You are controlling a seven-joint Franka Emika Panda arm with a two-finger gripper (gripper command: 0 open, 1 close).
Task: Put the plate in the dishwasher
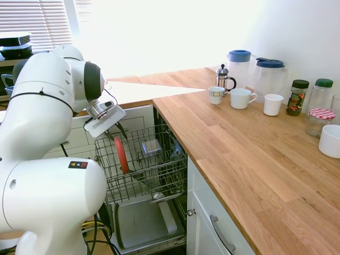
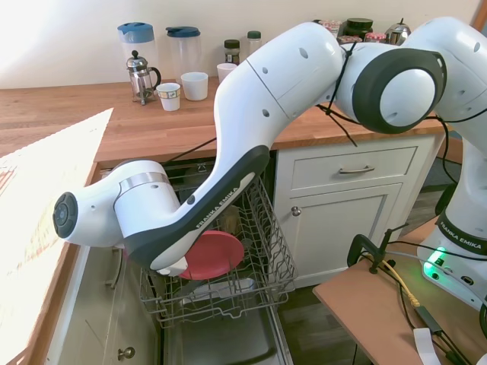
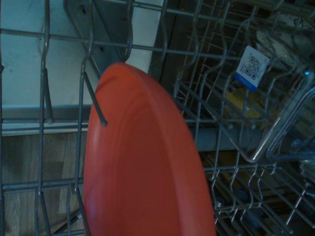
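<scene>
The coral-red plate stands on edge in the grey wire rack of the open dishwasher, between upright tines. In the second exterior view the plate shows its round face inside the rack, partly behind my forearm. My gripper hangs right over the plate's top edge, at the rack's left side. The wrist view shows the plate close up, with a rack tine in front of it. Whether the gripper touches the plate is not visible.
A clear container with a QR label lies in the rack to the right of the plate. The lowered dishwasher door lies below the rack. Mugs, a French press, jugs and jars stand on the wooden counter.
</scene>
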